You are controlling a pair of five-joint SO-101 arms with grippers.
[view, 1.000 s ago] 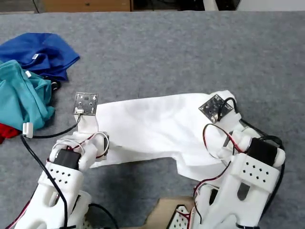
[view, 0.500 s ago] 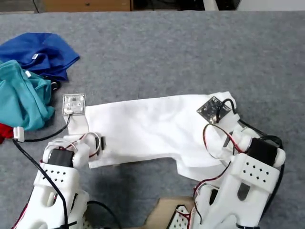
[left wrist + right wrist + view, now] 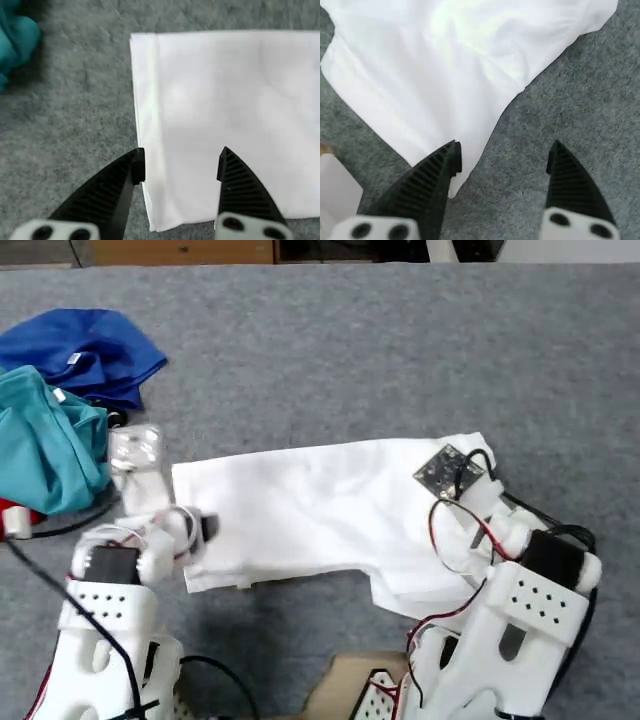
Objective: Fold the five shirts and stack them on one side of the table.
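Near the white shirt (image 3: 320, 510), a teal shirt (image 3: 45, 450) against a blue shirt (image 3: 85, 350).

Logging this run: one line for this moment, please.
left end effector open over white shirt edge | right end effector open at its opposite edge

white shirt (image 3: 320, 505): smooth matt cloth | table (image 3: 400, 360): rough fuzzy felt

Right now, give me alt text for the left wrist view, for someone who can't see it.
A white shirt lies on the grey table, with the left tool open over it, one fingertip at the shirt's folded side edge and the other over the cloth. A bunched teal shirt lies off to the side.
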